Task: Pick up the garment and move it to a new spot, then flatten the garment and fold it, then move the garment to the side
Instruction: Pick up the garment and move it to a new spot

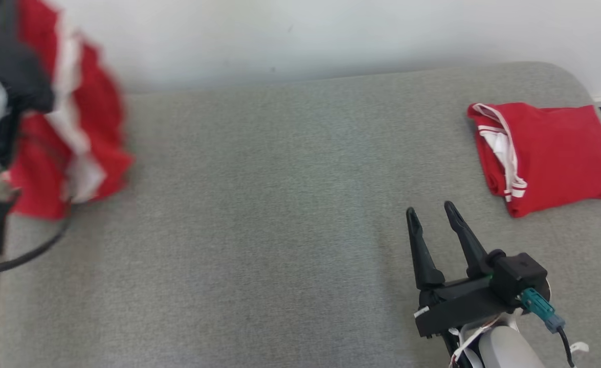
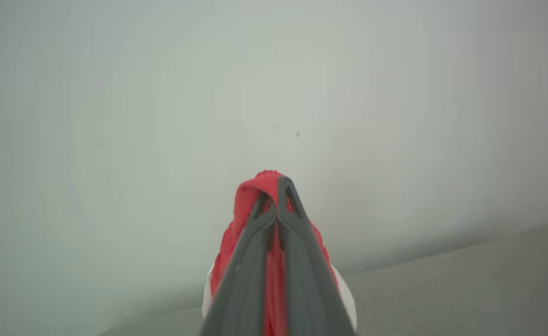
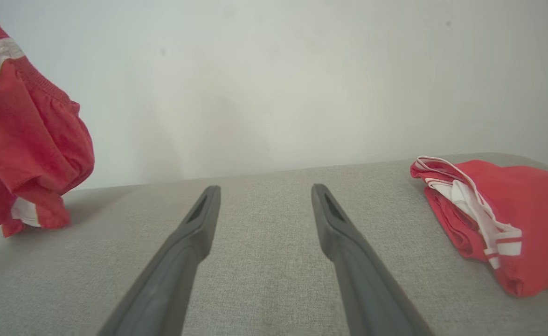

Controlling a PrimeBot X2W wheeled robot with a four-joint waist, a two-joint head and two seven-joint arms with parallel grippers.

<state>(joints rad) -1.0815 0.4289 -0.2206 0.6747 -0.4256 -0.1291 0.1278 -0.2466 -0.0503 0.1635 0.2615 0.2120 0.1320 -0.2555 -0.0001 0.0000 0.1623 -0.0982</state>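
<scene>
Our right claw (image 1: 429,207) has two long, tapered black fingers (image 1: 422,255) on a black block (image 1: 459,306), a teal plug (image 1: 539,307) at its four o'clock, and a pale forearm (image 1: 505,350).

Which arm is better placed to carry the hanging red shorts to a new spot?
Left. The left gripper is shut on the hanging red shorts and holds them up; the right gripper is open, empty, apart from them.

Red/wht garment (image 1: 93,122) hangs bunched at far L.
</scene>
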